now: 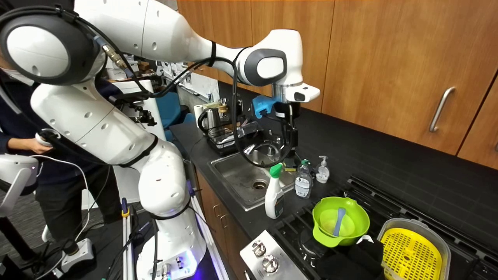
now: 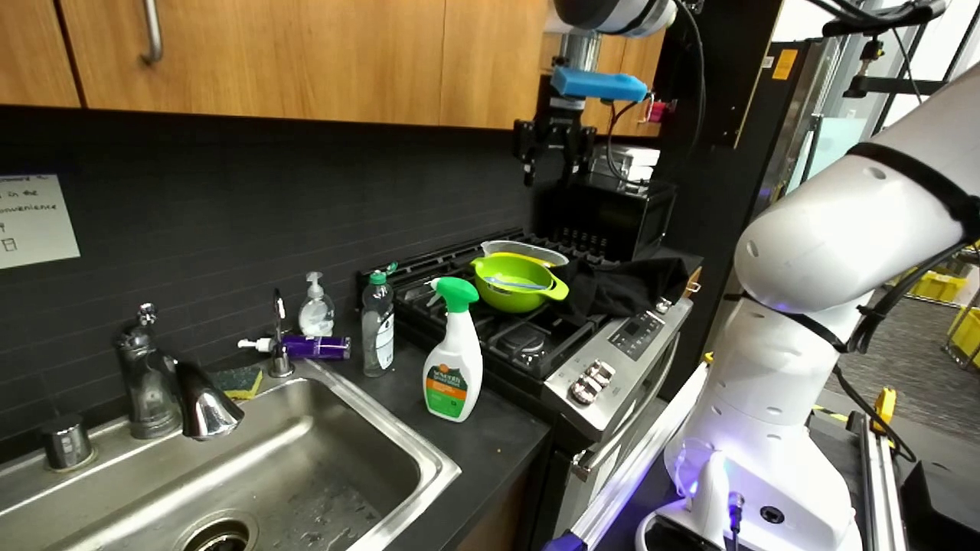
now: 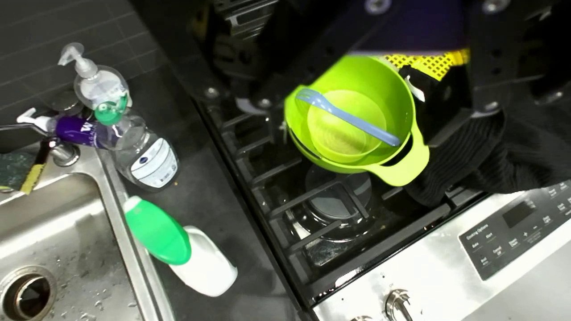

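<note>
The pincer (image 2: pixel 548 176) hangs high above the kitchen stove (image 3: pixel 392 263), jaws parted, its two fingers spread with bare air between them. Below it, well apart, one green bowl (image 2: pixel 509 298) sits on the stove, framed between those fingers in the wrist view, its handle facing the stove's front. One light blue fork (image 3: pixel 352 119) lies slantwise inside the bowl. Just beside rests one rumpled black cloth (image 3: pixel 517 160) and, near that, one gray tub (image 1: pixel 432 233) with one yellow perforated insert (image 1: pixel 412 249) in it. On the adjoining surface (image 2: pixel 498 440), four bottles gather by the sink (image 2: pixel 321 444): one white spray bottle (image 2: pixel 452 375) with a green head, one clear bottle (image 2: pixel 377 329) with a green cap and one clear pump bottle (image 2: pixel 315 315), all upright, and one purple pump bottle (image 2: pixel 318 347) on its side. One yellow-and-green sponge (image 3: pixel 20 167) sits at the sink's back edge, near the faucet (image 2: pixel 145 390). Farther off, an exterior view shows one metal kettle (image 1: pixel 211 118) and, partly hidden behind the white robot arm (image 1: pixel 113 128), one person (image 1: pixel 58 198) in dark clothes.
</note>
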Robot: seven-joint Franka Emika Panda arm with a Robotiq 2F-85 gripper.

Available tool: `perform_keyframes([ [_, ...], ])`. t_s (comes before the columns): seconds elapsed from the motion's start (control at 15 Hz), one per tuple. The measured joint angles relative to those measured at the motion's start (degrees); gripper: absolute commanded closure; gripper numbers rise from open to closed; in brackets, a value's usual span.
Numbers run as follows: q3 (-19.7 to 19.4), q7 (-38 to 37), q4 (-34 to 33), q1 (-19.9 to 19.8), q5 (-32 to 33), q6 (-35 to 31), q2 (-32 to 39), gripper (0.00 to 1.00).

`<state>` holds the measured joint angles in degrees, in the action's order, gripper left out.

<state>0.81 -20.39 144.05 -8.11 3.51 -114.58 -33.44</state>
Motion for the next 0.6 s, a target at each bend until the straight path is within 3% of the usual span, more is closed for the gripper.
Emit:
perform_keyframes([
  [0.07,0.4,0.1,0.0,0.2,0.0,0.0,-0.4,0.37],
  [0.2,1.0,0.5,-0.1,0.7,-0.1,-0.1,-0.9,0.43],
  [0.4,1.2,3.3,0.2,1.7,0.0,0.0,-0.9,0.66],
  [0.6,-0.5,10.8,2.6,3.1,-0.2,-0.1,-0.9,0.9],
])
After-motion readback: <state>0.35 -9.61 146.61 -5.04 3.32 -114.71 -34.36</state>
